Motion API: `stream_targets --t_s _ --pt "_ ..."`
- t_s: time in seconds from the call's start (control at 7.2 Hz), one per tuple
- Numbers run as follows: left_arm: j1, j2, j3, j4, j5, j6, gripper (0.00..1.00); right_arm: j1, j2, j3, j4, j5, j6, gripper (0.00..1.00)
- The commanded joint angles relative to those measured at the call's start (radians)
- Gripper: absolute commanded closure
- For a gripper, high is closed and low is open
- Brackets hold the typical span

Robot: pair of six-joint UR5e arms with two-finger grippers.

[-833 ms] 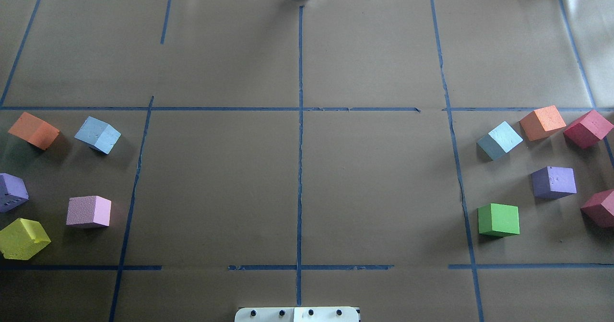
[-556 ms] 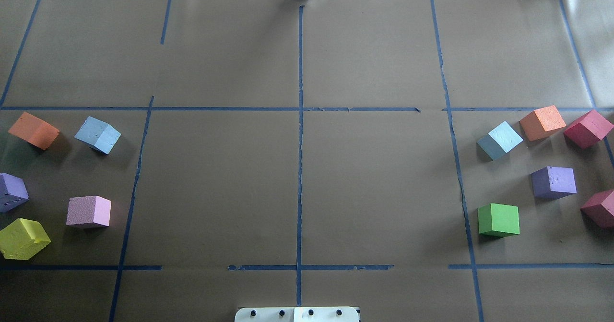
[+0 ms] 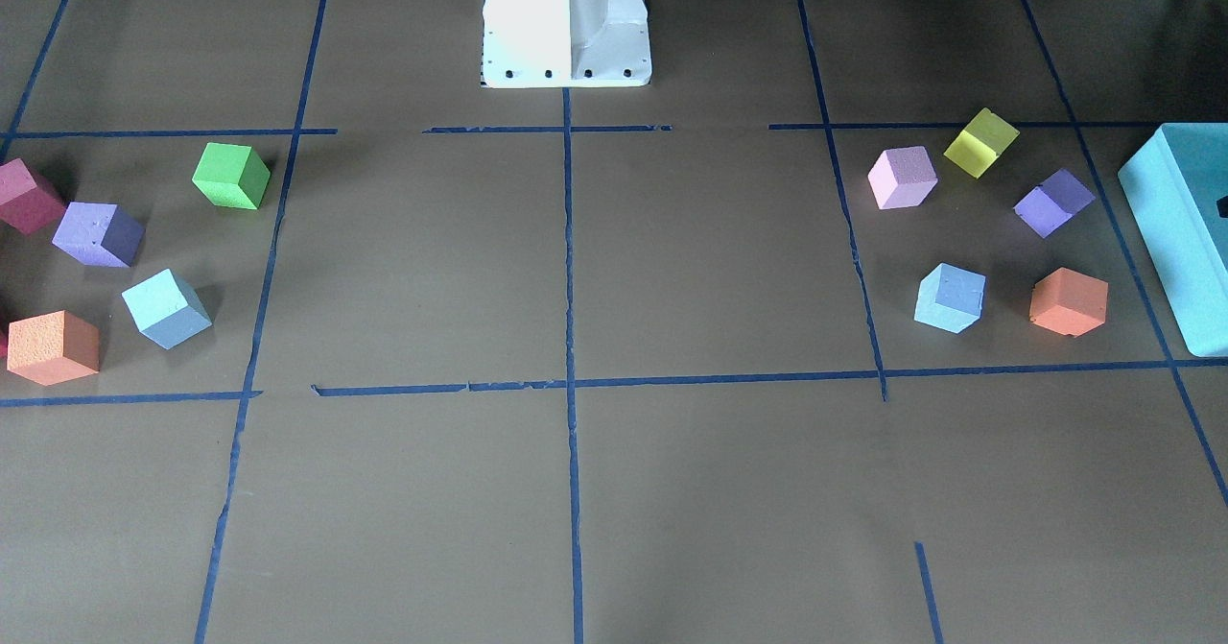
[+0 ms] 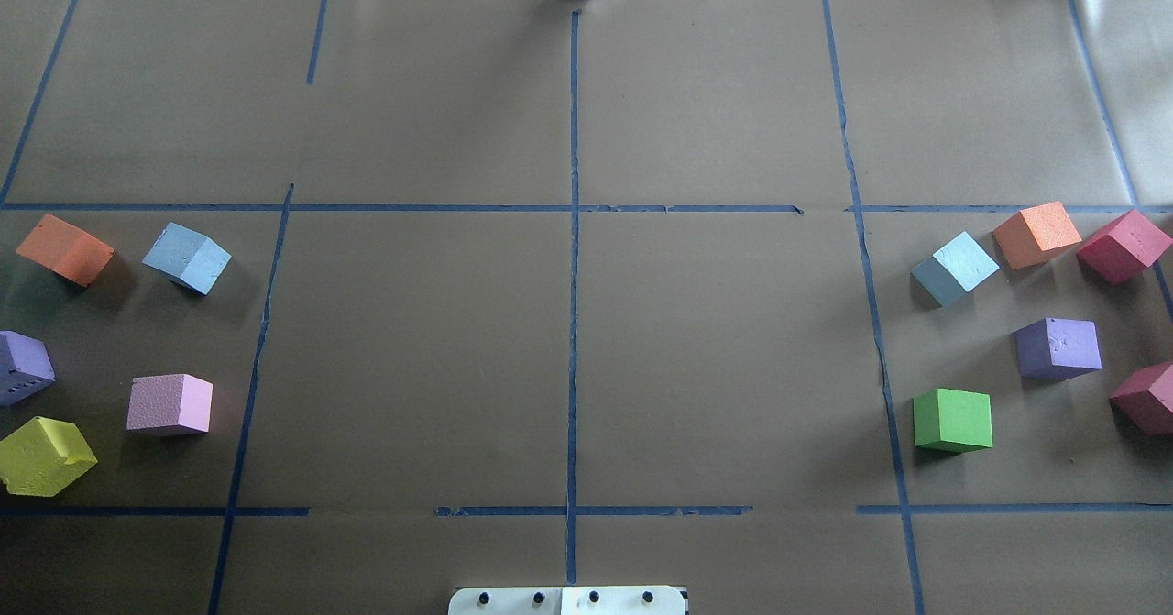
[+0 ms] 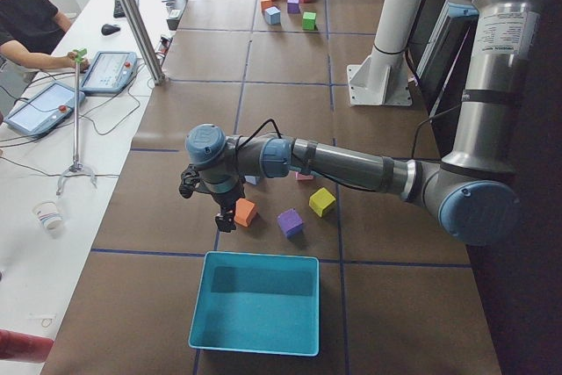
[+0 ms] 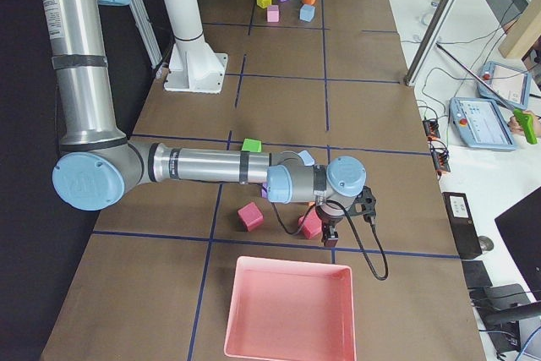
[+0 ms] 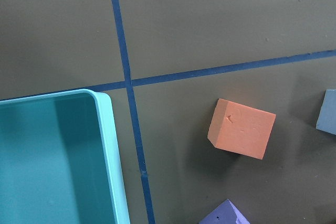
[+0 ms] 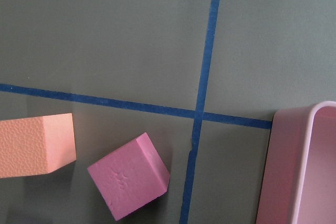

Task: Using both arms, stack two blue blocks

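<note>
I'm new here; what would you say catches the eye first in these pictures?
Two clusters of coloured cubes sit at opposite ends of the brown table, each including a pale blue one: the left blue block and the right blue block. In the side views, the left arm stretches low near a turquoise box, the right arm near a pink tray.

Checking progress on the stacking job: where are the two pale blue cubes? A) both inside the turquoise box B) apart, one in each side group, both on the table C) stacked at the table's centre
B: the overhead view shows the left blue cube and the right blue cube far apart, each resting directly on the table with nothing on top.
</note>
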Motion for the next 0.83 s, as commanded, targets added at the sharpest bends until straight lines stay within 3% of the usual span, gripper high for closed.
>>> stream_targets --t_s 0.0,0.14,0.56,0.69 --pt "0.002 0.012 0.018 -0.002 0.001 0.003 0.0 -0.031 -0.03 -0.007 0.117 0.002 -0.003 0.0" --pt "0.002 0.027 0.014 -0.003 -0.003 0.004 0.0 -0.062 -0.024 0.003 0.192 0.002 0.011 0.0" --pt "0.0 0.029 -0.026 -0.003 -0.003 0.001 0.0 -0.224 0.006 0.127 0.232 -0.04 0.102 0.0" --pt "0.0 0.027 -0.023 -0.003 -0.003 0.001 0.0 -0.281 0.046 0.129 0.232 -0.054 0.15 0.0"
